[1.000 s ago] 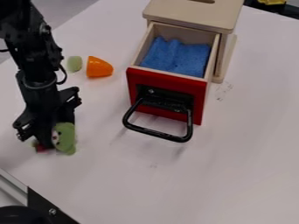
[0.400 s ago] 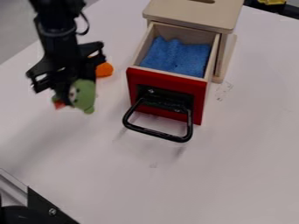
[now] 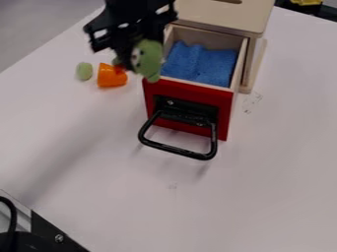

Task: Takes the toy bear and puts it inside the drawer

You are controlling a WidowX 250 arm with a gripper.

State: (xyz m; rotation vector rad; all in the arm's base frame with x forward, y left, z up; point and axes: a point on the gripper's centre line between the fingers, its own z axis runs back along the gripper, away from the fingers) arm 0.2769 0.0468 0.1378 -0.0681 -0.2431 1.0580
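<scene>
A black two-finger claw [image 3: 133, 59] pinches the green plush toy bear [image 3: 151, 59] aloft at the red-fronted wooden drawer [image 3: 187, 90], presumably to clear its wall; the drawer stands open, apparently to receive it.

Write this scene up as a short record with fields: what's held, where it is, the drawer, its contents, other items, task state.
held: green toy bear, in the black pincer
held position: raised, by the drawer's near-left corner in the view
drawer: red-fronted, open, black handle
drawer contents: blue cloth
other items: orange piece, pale green oval, left of the drawer
task state: bear not yet inside
</scene>
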